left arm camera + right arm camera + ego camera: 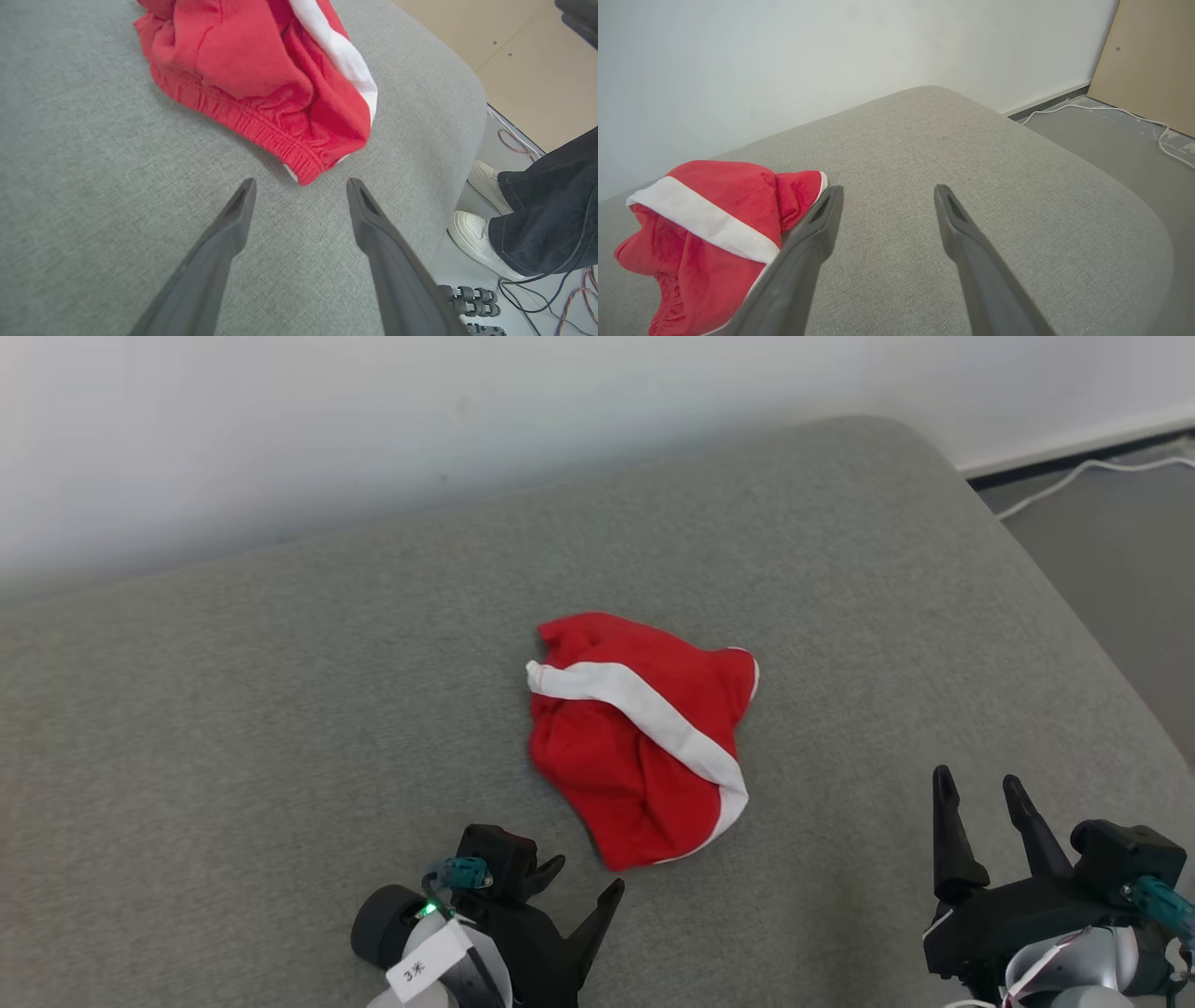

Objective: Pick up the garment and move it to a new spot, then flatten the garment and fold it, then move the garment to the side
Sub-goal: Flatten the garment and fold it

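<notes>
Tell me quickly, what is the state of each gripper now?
Left gripper: open, empty, close to the garment.
Right gripper: open, empty.

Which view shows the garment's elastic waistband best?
Left wrist view: the gathered waistband edges the garment just beyond the left pincer. Head view shows the whole crumpled heap, waistband unclear; right wrist view shows mostly its striped side, partly behind a finger.

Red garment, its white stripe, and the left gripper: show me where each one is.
red garment [607, 784], head view, on the red cloth below the stripe.
white stripe [663, 714], head view, on the middle of the band.
left gripper [588, 874], head view, midway between its open fingertips.
</notes>
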